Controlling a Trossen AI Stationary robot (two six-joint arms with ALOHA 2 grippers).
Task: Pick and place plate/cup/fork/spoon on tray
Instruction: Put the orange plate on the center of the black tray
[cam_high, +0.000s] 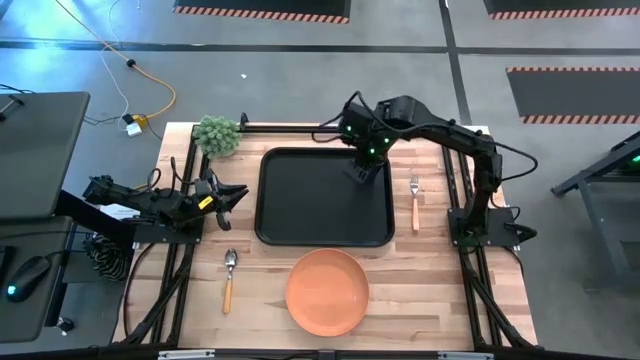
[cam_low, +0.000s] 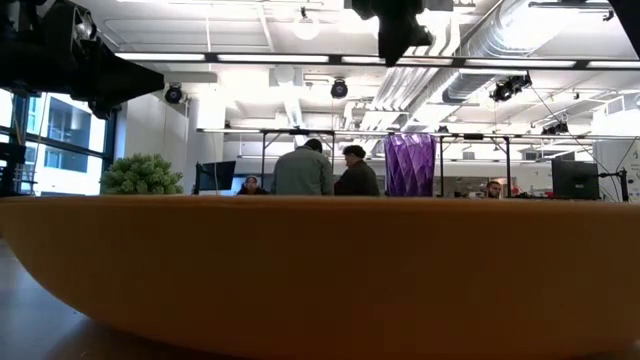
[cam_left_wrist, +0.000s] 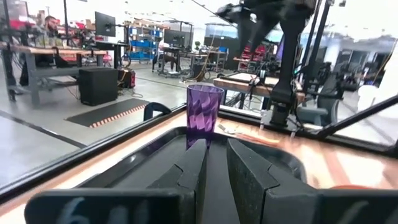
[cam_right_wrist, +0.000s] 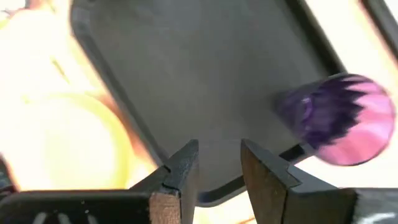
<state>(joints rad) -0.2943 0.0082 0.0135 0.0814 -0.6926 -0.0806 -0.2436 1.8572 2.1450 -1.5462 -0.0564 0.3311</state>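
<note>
The black tray (cam_high: 300, 200) lies in the middle of the table. The purple cup (cam_left_wrist: 203, 115) stands upright on the tray's floor near its far right corner; it also shows in the right wrist view (cam_right_wrist: 339, 121) and the low view (cam_low: 410, 165). My right gripper (cam_high: 362, 168) hovers above that corner beside the cup, open and empty (cam_right_wrist: 219, 165). The orange plate (cam_high: 327, 291) rests on the table in front of the tray. The fork (cam_high: 415, 200) lies on the table right of the tray. The spoon (cam_high: 229, 278) lies at the near left. My left gripper (cam_high: 232, 193) waits at the tray's left, open.
A small green plant (cam_high: 217, 135) stands at the table's far left corner. In the low view the plate's rim (cam_low: 320, 270) fills the foreground. People stand in the room far behind the table (cam_low: 320, 170). Bare wood shows right of the plate.
</note>
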